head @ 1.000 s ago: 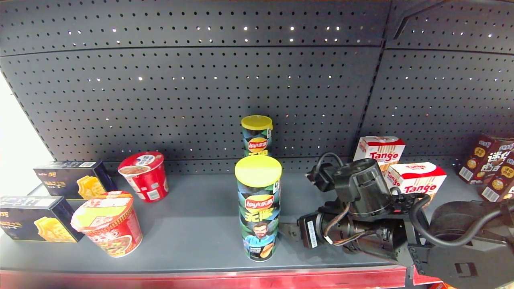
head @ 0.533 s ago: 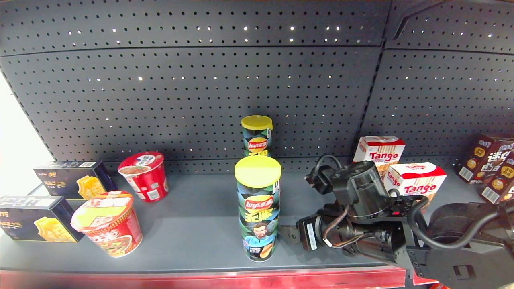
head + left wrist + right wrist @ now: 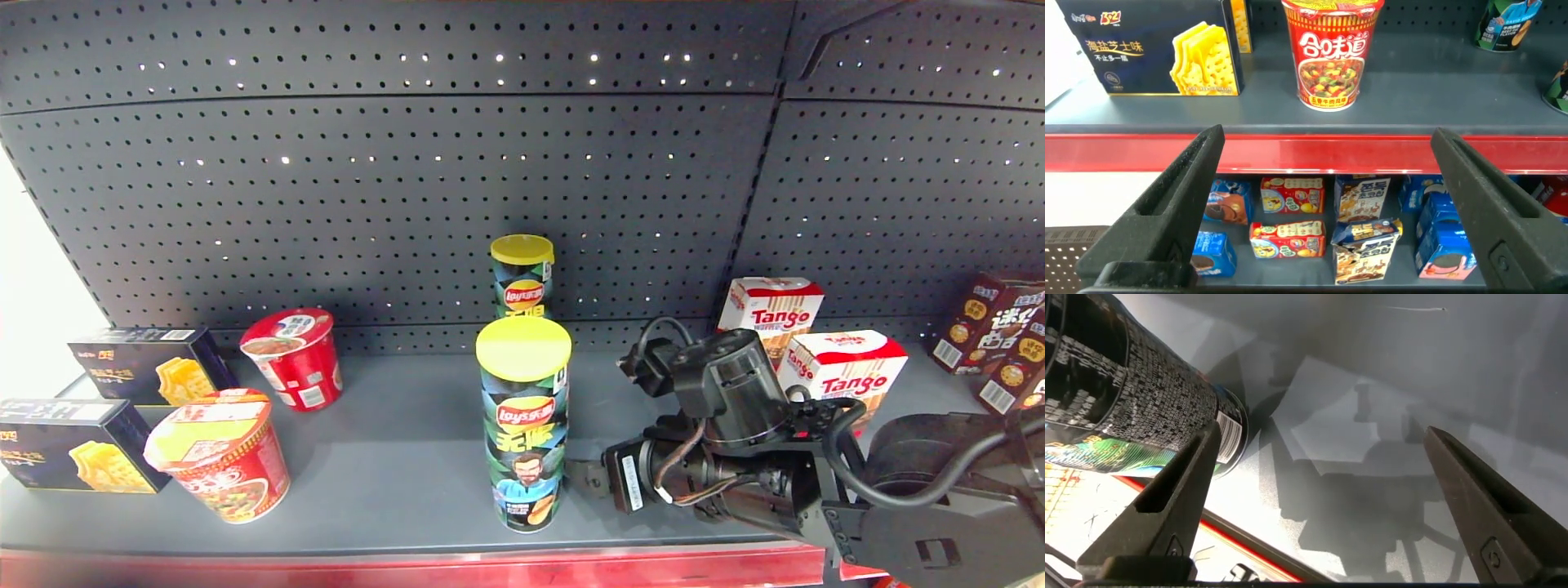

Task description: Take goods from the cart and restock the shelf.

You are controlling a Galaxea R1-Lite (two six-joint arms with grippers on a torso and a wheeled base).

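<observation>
Both grippers gape wide and hold nothing. Just beside the right gripper (image 3: 1320, 437) a tall cylindrical chip can (image 3: 524, 425) with a flat yellow lid stands on the grey shelf (image 3: 392, 457). A second can (image 3: 522, 276) stands behind it at the pegboard (image 3: 367, 204). Beyond the left gripper (image 3: 1327, 135), a sealed red noodle cup (image 3: 1333, 53) and a glossy cracker box (image 3: 1167, 49) stand on the shelf.

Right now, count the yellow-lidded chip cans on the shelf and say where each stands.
2. One chip can stands near the shelf's front edge; the other can stands behind it, by the pegboard back. The right arm may hide more.
</observation>
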